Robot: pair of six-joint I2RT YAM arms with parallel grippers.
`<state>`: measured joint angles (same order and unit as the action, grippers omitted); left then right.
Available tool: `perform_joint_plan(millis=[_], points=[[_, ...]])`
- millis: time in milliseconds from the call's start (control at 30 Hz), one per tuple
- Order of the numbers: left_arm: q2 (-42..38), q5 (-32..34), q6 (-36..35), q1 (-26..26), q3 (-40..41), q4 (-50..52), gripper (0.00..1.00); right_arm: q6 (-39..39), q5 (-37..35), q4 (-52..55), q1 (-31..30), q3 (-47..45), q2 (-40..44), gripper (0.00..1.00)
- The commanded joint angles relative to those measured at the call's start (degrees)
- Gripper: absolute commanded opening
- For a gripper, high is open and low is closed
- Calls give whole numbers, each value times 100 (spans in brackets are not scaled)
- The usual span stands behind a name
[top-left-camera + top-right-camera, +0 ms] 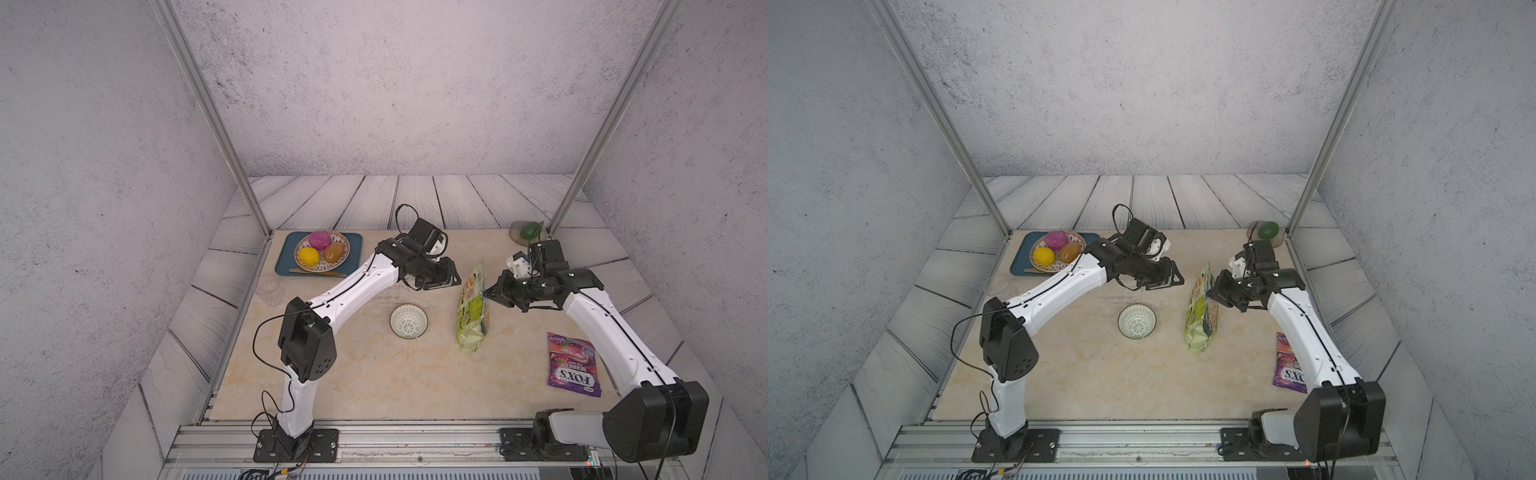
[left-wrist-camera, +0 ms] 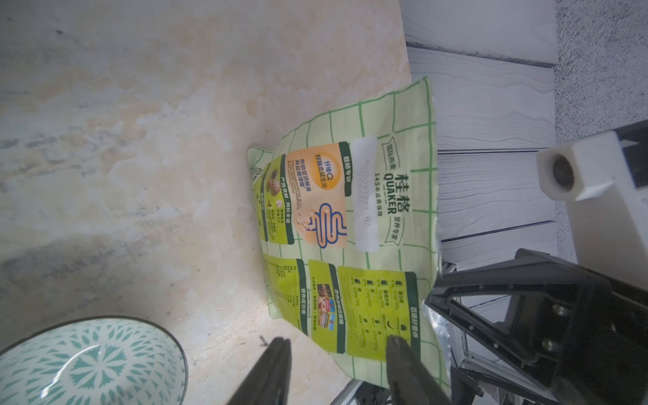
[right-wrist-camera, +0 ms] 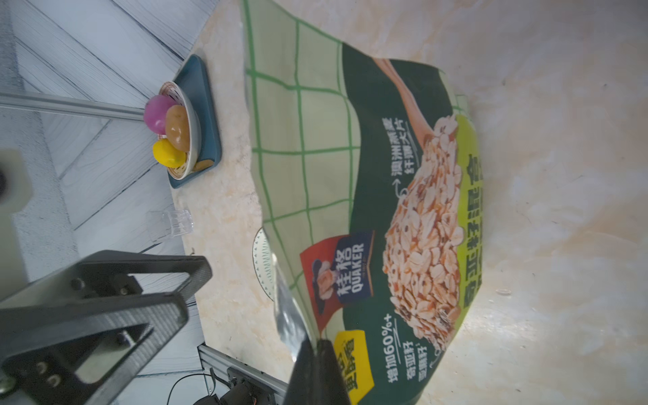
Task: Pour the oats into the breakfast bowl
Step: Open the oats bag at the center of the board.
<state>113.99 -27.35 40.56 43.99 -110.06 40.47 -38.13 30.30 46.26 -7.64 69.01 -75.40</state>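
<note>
The lime-green oats pouch stands upright on the table, right of the breakfast bowl. The oats themselves are hidden inside the pouch. My right gripper is shut on the pouch's upper edge, where silver lining shows. My left gripper stands open just left of the pouch's top, with nothing between its fingers. The bowl is empty and sits below and nearer than that gripper.
A teal tray at the back left carries a fruit plate with three fruits. A clear glass stands at the left edge. A purple FOX'S bag lies front right. A green object sits in the back right corner.
</note>
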Motion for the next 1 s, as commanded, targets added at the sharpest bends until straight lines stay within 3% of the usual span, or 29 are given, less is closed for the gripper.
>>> perform_joint_plan(millis=[0, 267, 667, 967], points=[[110, -179, 30, 61, -259, -30, 49, -230, 254, -413, -6, -97, 208, 0], [194, -226, 307, 98, -321, -356, 43, -385, 403, -570, -3, -223, 270, 0], [902, -349, 348, 403, -1112, -264, 31, -285, 213, -355, -15, -242, 346, 0], [1041, -261, 391, 462, -1224, -239, 29, -248, 248, -337, -6, -282, 409, 0]])
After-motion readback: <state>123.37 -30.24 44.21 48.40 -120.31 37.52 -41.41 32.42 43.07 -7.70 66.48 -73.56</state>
